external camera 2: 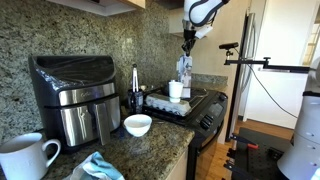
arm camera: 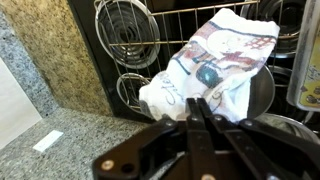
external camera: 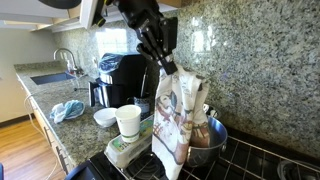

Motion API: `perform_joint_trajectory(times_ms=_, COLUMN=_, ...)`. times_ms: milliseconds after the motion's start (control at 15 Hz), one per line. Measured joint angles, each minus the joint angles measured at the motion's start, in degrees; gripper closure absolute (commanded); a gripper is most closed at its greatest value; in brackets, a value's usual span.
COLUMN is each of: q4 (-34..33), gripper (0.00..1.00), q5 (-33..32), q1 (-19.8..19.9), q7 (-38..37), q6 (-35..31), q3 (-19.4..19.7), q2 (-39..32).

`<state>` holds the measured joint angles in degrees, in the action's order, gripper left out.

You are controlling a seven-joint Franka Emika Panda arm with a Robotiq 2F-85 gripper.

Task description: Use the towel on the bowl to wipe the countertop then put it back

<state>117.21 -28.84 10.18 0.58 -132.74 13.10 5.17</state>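
Up above the stove (external camera: 250,155), the gripper (external camera: 168,68) has its jaws pinched together on the top edge of the towel (external camera: 180,115), which hangs down from them in a long, loose drape. The wrist view confirms the hold: the two dark fingers (arm camera: 190,120) meet on the printed cloth, and the towel (arm camera: 215,65) spreads out beyond them over the stove's coil burners (arm camera: 130,40). The towel's lower end dangles at the near side of the metal bowl (external camera: 212,140), which sits on the stove; whether cloth and bowl touch cannot be told. From the gripper the black wrist (external camera: 150,35) slants up and away toward the top of the frame in an exterior view, so the tool points down at the stove with a slight tilt. In an exterior view the white arm (external camera 2: 203,12) curls over at the top of the picture, elbow bent, with the gripper (external camera 2: 186,47) and towel (external camera 2: 185,70) hanging almost straight beneath it over the stove (external camera 2: 190,108). A white cup (external camera: 128,122) stands on an egg carton at the stove's edge, just beside the hanging towel. On the countertop (external camera: 75,128) next to the stove lie a small white bowl (external camera: 105,117) and a black air fryer (external camera: 120,78), with a crumpled blue cloth (external camera: 68,110) farther from the stove, near the sink (external camera: 50,77).
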Motion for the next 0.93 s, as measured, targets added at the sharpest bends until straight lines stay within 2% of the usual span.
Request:
perform_joint_trajectory(times_ms=533, q4=-6.4, gripper=0.96, q5=2.2, q1=-0.3, q7=3.8, q6=8.6, q3=-3.2, q2=2.8)
perform_joint_trajectory(times_ms=933, q4=-13.3, gripper=0.96, q5=5.2, q1=-0.9, q7=7.2, q6=16.6, q3=-3.7, q2=2.7)
